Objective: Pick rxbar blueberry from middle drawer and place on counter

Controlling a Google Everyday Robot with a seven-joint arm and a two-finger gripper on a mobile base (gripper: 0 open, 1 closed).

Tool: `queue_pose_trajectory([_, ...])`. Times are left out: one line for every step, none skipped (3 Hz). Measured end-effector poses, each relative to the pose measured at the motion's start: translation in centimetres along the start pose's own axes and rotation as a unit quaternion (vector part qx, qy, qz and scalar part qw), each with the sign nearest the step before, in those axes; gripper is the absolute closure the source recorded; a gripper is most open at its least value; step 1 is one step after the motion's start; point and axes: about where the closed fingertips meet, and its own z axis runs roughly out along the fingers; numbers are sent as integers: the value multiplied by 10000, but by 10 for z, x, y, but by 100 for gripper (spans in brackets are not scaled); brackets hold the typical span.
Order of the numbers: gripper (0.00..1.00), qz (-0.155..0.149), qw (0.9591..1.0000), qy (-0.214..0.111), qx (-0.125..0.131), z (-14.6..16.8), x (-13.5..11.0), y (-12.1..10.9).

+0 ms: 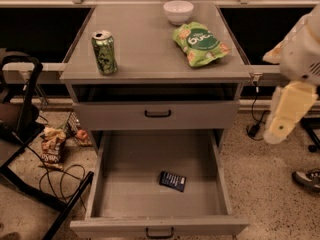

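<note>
The rxbar blueberry (172, 181), a dark navy flat bar, lies on the floor of the middle drawer (130, 189), slightly right of centre. The drawer is pulled fully open, with its black handle at the front edge. The counter (145, 44) is the grey top of the cabinet. My gripper (286, 115) hangs at the end of the pale arm at the right, outside the cabinet. It is level with the upper drawer, well above and to the right of the bar, and holds nothing that I can see.
On the counter stand a green can (104, 52) at front left, a green chip bag (201, 43) and a white bowl (178, 11) at the back. The upper drawer front (157, 115) is shut. A black chair frame (20, 129), snack bags (51, 146) and cables lie on the floor at the left. A shoe (306, 179) is at the right.
</note>
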Motion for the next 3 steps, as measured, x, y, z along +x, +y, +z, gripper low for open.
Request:
queue_pose_trajectory([0,41,9999,92,-2,56,8,9])
queue_pose_trajectory([0,194,9995,231,34,129,20,27])
queue_pose_trajectory([0,355,9988,332,80,195,28,47])
